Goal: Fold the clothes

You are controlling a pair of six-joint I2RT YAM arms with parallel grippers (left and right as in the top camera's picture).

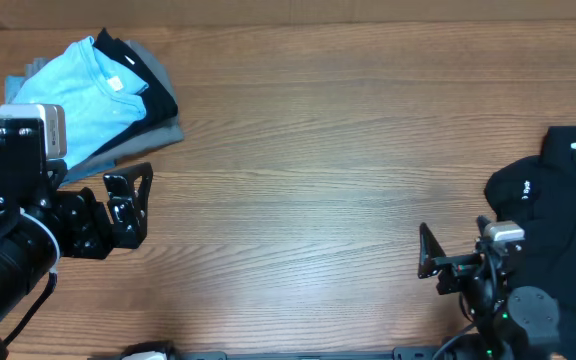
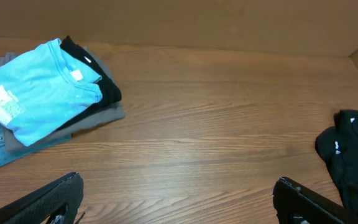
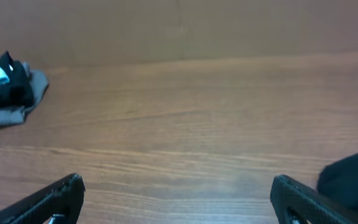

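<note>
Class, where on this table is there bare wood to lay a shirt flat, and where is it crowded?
Free: the middle of the table, between the pile topped by the light blue T-shirt at the far left and the black garment at the right; also the near strip between the open left hand and right hand. Crowded: both ends.

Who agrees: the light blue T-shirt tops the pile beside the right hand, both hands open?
Wrong hand. The light blue T-shirt tops the pile beside the left hand, not the right hand, as the overhead view shows. Both hands open.
</note>
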